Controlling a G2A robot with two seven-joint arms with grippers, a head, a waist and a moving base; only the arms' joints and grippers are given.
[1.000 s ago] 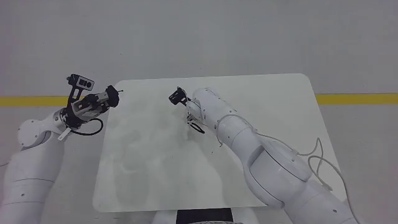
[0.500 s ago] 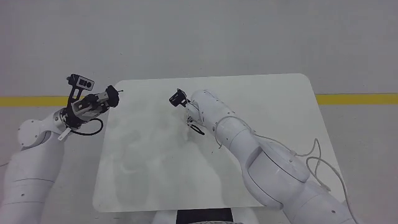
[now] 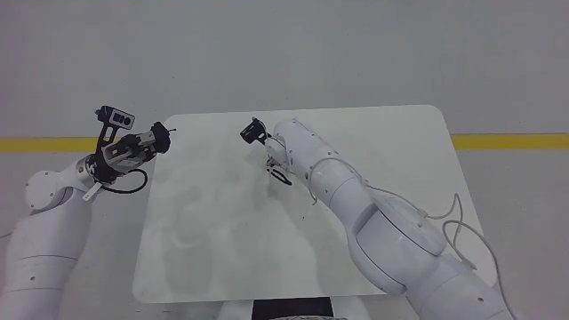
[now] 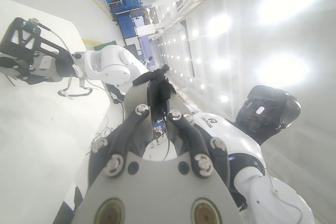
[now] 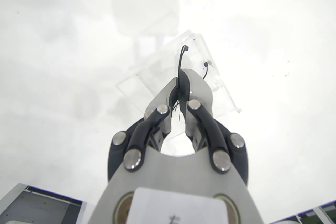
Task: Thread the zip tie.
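Zip tie of thin black plastic (image 5: 180, 60) sits clamped in the right gripper (image 5: 181, 76), whose two grey fingers are pressed together on its strap. The small square head of the tie pokes out past the fingertips, and the rest of the strap runs back between the pads. Just beyond the tips lies a clear plastic tray (image 5: 157, 57), flat on the white table with rounded corners (image 3: 400, 142). A second black zip tie (image 5: 205, 69) lies curved inside that tray, apart from the held one.

In the top view the right arm comes in from the lower right of the frame, and its wrist is over the upper middle of the table. The left gripper (image 3: 160, 137) is in the left part of that frame, at the table's left edge near its upper left corner. Its fingers are closed too (image 4: 157, 80), pinching a thin black strip (image 4: 158, 74) that bunches out beyond the tips. Whether that strip is another zip tie cannot be told. The two grippers are well apart.
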